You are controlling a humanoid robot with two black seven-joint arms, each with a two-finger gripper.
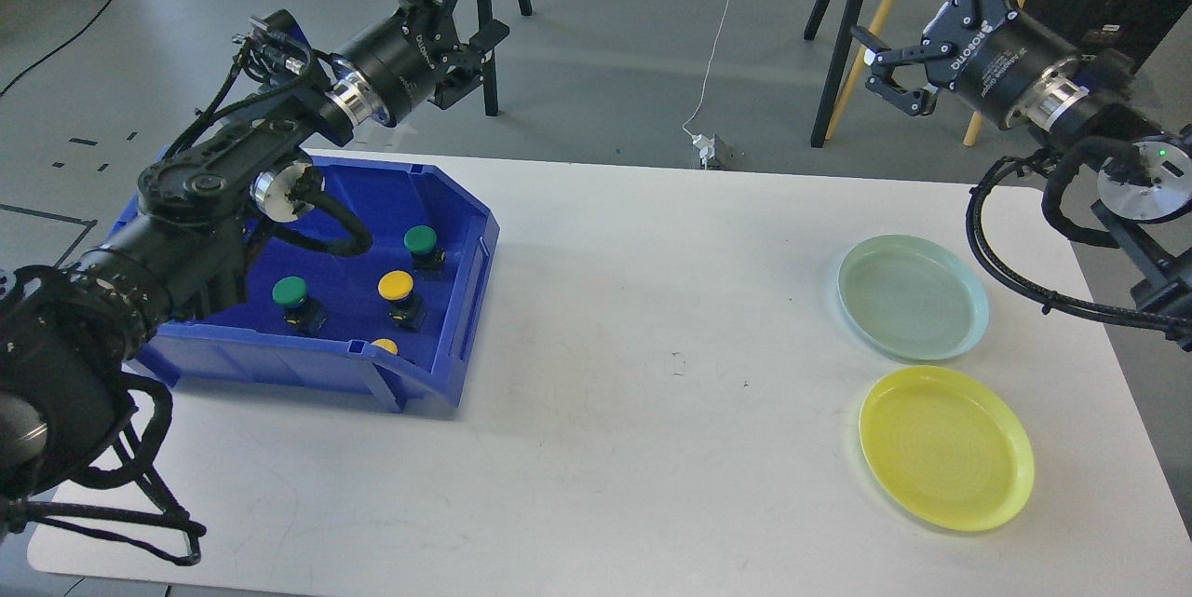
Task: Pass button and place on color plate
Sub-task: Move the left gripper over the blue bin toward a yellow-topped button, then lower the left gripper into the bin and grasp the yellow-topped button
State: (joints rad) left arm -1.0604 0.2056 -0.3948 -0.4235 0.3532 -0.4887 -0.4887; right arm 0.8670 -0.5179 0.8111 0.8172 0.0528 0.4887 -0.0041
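Observation:
In the blue bin (424,377) at the table's left stand two green-capped buttons (421,241) (291,292) and a yellow-capped button (396,284). Another yellow cap (385,346) peeks over the bin's front wall. A pale green plate (913,297) and a yellow plate (945,448) lie empty at the right. My left gripper (458,3) hangs open and empty, high above the bin's far edge. Beyond the table's far right corner, my right gripper (931,12) is raised and open with nothing in it.
The white table (652,373) spans the view. My left arm crosses over the bin's left half. Black stand legs (489,38), a yellow pole (875,29) and a white cable with a plug box (708,150) are on the floor behind the table.

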